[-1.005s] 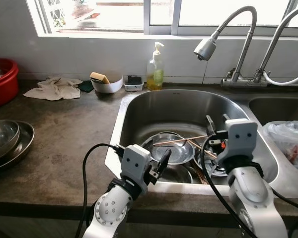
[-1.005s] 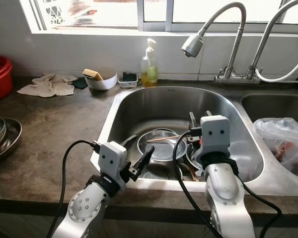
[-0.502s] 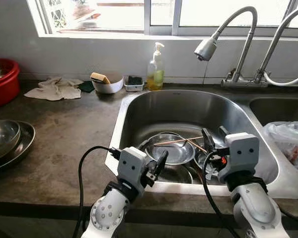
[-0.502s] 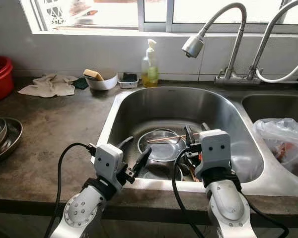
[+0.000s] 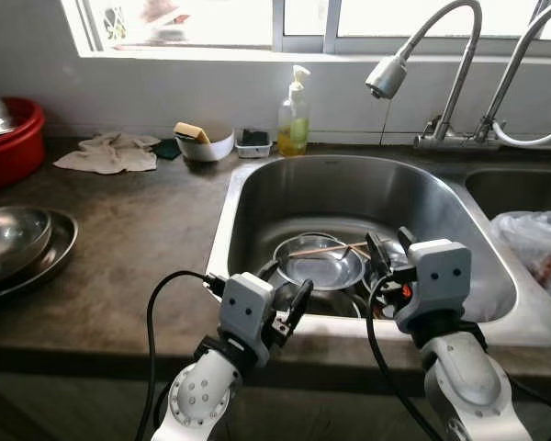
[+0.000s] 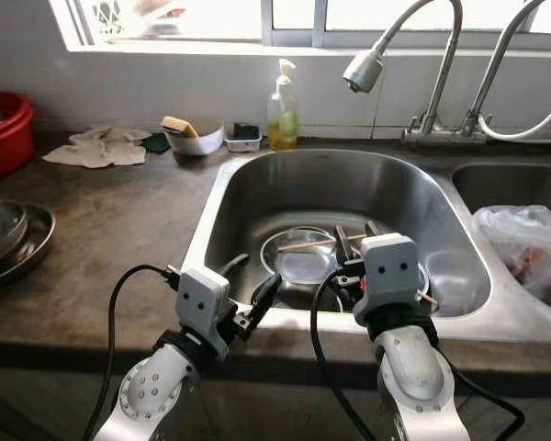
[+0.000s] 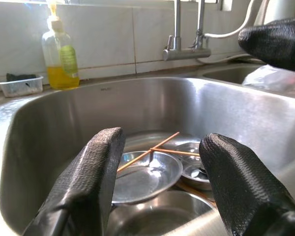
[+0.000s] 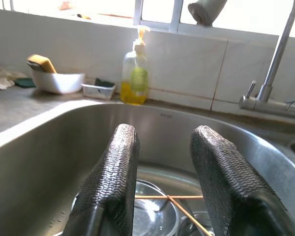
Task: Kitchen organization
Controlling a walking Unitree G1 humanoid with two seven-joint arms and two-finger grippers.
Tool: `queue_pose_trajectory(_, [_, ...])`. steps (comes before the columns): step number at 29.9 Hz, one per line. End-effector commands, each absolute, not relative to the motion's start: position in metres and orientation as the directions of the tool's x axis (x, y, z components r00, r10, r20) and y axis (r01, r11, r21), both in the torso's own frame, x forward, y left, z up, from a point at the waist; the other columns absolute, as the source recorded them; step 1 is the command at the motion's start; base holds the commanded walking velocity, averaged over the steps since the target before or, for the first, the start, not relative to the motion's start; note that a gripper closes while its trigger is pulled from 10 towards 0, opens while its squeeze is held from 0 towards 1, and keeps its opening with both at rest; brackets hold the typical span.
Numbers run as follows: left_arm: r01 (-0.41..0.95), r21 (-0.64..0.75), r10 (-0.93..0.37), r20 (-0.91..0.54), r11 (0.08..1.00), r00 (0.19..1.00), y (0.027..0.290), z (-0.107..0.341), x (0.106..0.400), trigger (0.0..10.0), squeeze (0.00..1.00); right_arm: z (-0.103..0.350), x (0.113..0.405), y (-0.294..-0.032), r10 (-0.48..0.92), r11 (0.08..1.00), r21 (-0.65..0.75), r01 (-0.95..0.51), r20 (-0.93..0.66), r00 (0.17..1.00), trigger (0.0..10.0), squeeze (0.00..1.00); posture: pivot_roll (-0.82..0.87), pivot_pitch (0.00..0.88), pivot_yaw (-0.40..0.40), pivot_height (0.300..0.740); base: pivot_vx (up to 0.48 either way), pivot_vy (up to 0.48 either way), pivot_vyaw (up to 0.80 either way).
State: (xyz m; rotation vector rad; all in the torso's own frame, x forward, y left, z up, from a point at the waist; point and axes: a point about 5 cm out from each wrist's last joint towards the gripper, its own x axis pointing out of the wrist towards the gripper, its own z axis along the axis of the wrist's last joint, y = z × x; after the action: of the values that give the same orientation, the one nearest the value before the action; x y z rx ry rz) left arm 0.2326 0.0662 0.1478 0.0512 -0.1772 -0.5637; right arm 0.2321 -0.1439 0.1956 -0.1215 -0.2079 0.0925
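A stainless sink (image 5: 257, 197) holds several steel bowls (image 5: 320, 264) with thin wooden chopsticks (image 5: 329, 249) lying across them. My left gripper (image 5: 286, 296) hovers open over the sink's front rim, nothing between its fingers (image 7: 88, 182). To its right, my right gripper (image 5: 390, 253) is also open and empty, above the bowls at the front right of the basin; its fingers (image 8: 113, 182) point toward the back wall. The bowls (image 7: 145, 172) and crossed chopsticks (image 8: 169, 199) lie beyond both pairs of fingers.
A soap bottle (image 5: 293, 116), a white bowl with a sponge (image 5: 202, 142), a small tray (image 5: 253, 142) and a cloth (image 5: 110, 152) line the back ledge. Steel bowls (image 5: 14, 241) and a red basin (image 5: 9, 138) stand left. Faucets (image 5: 390, 75) overhang; a plastic bag (image 5: 537, 248) fills the right basin.
The camera has tilted slightly down, so the scene shifted. My right gripper came lower and nearer the front rim of the sink. The left gripper stayed about where it was.
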Motion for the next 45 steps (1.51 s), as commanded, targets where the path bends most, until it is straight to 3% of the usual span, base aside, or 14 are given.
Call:
queue_pose_trajectory(1, [0.525, 0.114, -0.537, 0.151, 0.843, 0.830, 0.066, 0.149, 0.233, 10.0, 0.00, 0.197, 0.233, -0.144, 0.098, 0.990, -0.124, -0.073, 0.208, 0.973, 10.0, 0.00, 0.05, 0.000, -0.024, 0.740, -0.296, 0.000, 0.00])
queue_pose_trajectory(19, [0.519, 0.117, -0.532, 0.154, 0.846, 0.833, 0.062, 0.150, 0.236, 10.0, 0.00, 0.197, 0.237, -0.148, 0.066, 0.994, -0.102, -0.047, 0.195, 0.978, 10.0, 0.00, 0.05, 0.000, -0.022, 0.740, -0.297, 0.000, 0.00])
queue_pose_trajectory(26, [0.508, 0.114, -0.520, 0.151, 0.854, 0.840, 0.063, 0.150, 0.239, 10.0, 0.00, 0.196, 0.239, -0.146, 0.060, 0.994, -0.100, -0.042, 0.191, 0.980, 10.0, 0.00, 0.05, 0.000, -0.025, 0.740, 0.000, 0.000, 0.00])
queue_pose_trajectory(45, [0.460, 0.152, -0.481, 0.158, 0.875, 0.863, 0.067, 0.153, 0.242, 10.0, 0.00, 0.201, 0.247, -0.143, 0.067, 0.994, -0.094, -0.049, 0.200, 0.977, 10.0, 0.00, 0.05, 0.001, -0.027, 0.740, 0.000, 0.000, 0.79])
